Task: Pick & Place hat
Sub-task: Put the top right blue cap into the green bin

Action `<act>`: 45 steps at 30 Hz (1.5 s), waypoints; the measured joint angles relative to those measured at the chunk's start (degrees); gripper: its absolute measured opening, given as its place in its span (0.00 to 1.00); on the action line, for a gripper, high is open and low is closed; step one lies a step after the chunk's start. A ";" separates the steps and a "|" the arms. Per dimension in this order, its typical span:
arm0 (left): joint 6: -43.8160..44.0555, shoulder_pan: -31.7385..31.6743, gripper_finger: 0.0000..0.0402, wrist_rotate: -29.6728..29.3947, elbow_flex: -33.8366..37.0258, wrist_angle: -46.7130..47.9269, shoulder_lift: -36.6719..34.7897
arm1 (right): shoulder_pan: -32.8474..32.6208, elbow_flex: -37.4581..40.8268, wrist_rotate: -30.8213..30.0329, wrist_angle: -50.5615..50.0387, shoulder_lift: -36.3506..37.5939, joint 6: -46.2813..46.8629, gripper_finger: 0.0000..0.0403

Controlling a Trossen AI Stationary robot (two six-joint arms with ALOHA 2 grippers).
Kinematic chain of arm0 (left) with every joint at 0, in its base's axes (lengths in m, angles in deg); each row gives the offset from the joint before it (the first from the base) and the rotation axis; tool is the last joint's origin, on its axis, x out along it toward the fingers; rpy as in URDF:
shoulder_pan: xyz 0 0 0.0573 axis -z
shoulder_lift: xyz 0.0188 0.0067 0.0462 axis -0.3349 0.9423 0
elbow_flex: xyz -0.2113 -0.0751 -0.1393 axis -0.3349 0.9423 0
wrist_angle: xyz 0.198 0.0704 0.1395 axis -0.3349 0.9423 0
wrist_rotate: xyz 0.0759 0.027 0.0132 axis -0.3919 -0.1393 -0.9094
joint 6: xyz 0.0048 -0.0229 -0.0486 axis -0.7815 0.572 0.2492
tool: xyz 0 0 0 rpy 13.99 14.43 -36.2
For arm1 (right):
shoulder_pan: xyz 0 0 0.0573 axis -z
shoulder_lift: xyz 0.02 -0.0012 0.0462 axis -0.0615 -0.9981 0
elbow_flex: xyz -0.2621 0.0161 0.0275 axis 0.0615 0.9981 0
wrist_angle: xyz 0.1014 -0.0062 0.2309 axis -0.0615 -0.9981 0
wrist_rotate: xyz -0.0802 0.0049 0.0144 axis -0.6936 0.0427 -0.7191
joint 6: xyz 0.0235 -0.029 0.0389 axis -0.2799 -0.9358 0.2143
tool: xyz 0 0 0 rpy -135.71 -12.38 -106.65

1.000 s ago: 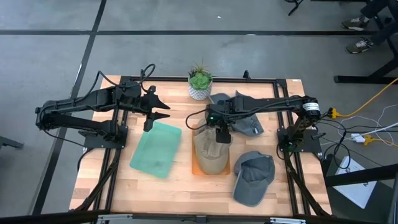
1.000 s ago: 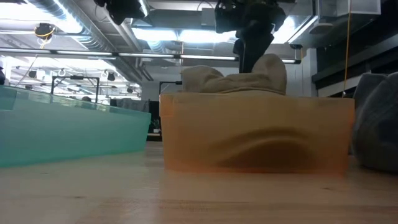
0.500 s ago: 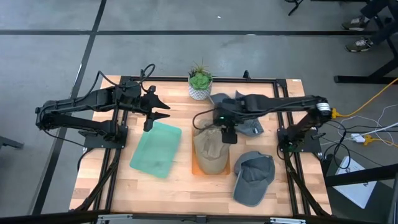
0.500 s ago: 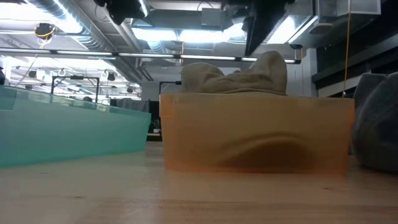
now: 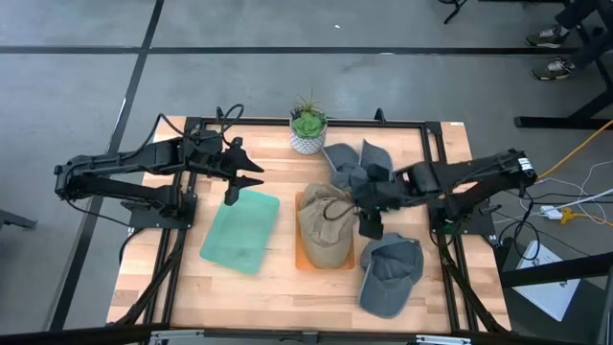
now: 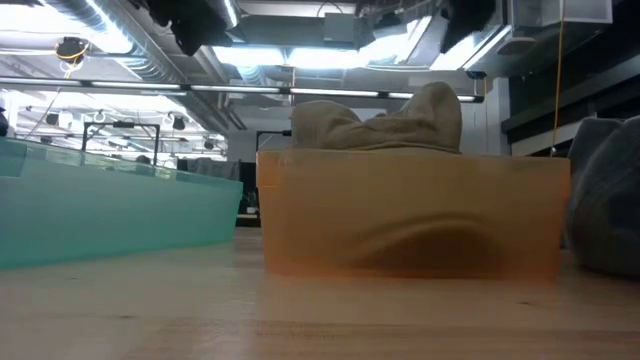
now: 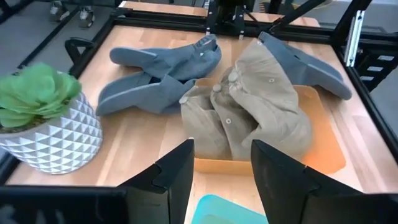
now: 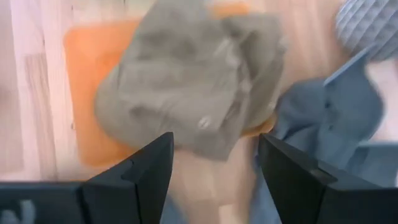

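Observation:
A tan hat (image 5: 324, 226) lies crumpled in the orange tray (image 5: 303, 261) at mid-table; in the low view the tan hat (image 6: 385, 120) bulges above the tray's wall (image 6: 410, 220). My right gripper (image 5: 369, 228) hangs open just right of that tray, between the tan hat and the near grey cap (image 5: 391, 274); in its wrist view its open fingers (image 8: 216, 144) frame the tan hat (image 8: 186, 81). A second grey cap (image 5: 362, 169) lies flat toward the far edge. My left gripper (image 5: 251, 174) waits open above the far end of the green tray (image 5: 239, 230).
A potted plant (image 5: 307, 128) in a white pot stands at the far edge, near the left gripper in its wrist view (image 7: 43, 124). The green tray (image 6: 110, 205) sits left of the orange one. Bare wood shows along the near edge (image 5: 249, 302).
My right gripper has risen off the top of the tan hat and moved toward the table's right and near edges, leaving the low view upward. The tan hat has stayed in the orange tray, its shape almost unchanged.

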 joint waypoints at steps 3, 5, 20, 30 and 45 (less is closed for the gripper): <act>1.08 0.00 0.38 1.10 1.05 -1.42 0.00 | -2.83 3.01 0.00 -0.38 0.11 4.36 0.58; 2.27 0.00 0.38 1.44 1.87 -2.74 0.00 | -4.50 4.89 0.07 -0.75 0.11 7.71 0.58; 3.35 7.71 0.37 4.40 4.22 -17.68 1.41 | -13.04 12.80 4.09 -2.25 0.14 39.79 0.58; 3.32 21.13 0.37 4.05 4.22 -29.40 11.73 | -18.46 12.80 9.00 3.27 0.14 56.10 0.58; -1.26 28.30 0.36 -6.35 4.24 -36.15 29.28 | -22.91 12.80 -2.64 5.94 0.11 57.95 0.58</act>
